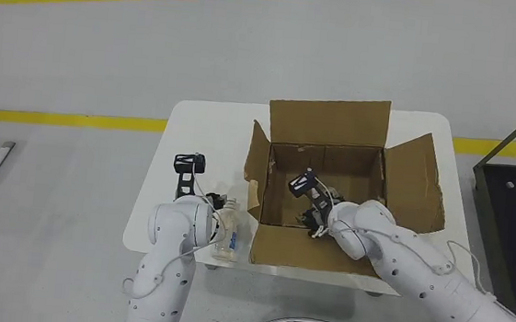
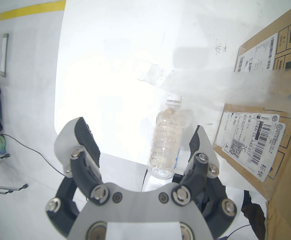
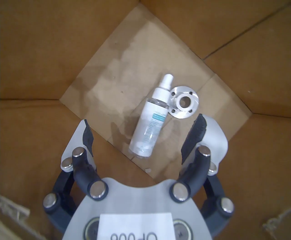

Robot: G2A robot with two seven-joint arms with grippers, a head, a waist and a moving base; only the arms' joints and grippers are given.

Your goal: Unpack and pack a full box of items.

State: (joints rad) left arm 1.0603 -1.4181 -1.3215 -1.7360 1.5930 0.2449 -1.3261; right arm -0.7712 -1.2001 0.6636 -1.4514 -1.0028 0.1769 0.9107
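From above, the right arm lies across the near wall of the open cardboard box (image 1: 328, 121) and covers the near part of its floor. What sits under the arm is too dark and small to make out there. The right wrist view gives that floor plainly. A white spray bottle (image 3: 151, 118) lies flat on the brown bottom. A round metal flange (image 3: 184, 101) with a centre hole lies just beside the bottle's neck, though I cannot tell whether the two touch. The right gripper (image 3: 143, 123) hangs above both inside the box, its jaws spread wide and nothing between the pads.

The left gripper (image 2: 139, 126) is over the near edge of the white table (image 1: 196, 128), left of the box. It too is spread wide and holds nothing. A clear bottle (image 2: 167, 138) with a white cap lies ahead of it, cap pointing far. It is nearer the box-side finger (image 2: 194, 145) but apart from it as far as shows. The bottle's base is at the table's near edge, and whether it overhangs cannot be told. From above, the bottle is a pale shape partly under the left arm.

The left wrist view adds the box's outer side with white shipping labels (image 2: 250, 141), cut off at the frame edge. A blurred pale band crosses the box between them, and it cannot be identified.
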